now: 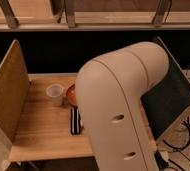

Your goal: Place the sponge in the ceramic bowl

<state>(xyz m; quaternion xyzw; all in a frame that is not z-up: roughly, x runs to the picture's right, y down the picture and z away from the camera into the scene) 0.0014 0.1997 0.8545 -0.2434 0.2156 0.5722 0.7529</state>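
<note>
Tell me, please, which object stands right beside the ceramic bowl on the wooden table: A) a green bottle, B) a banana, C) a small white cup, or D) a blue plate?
C: the small white cup stands next to the ceramic bowl, which the cream arm partly hides; the end effector is not in view.

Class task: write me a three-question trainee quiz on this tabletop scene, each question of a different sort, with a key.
1. True or false: seen by the camera, the white cup stands left of the ceramic bowl.
2. What hides part of the bowl? A) the robot arm B) a towel C) a plate
3. Is the gripper in view?

Key: 1 true. 2 A. 3 no, the gripper is out of view.
</note>
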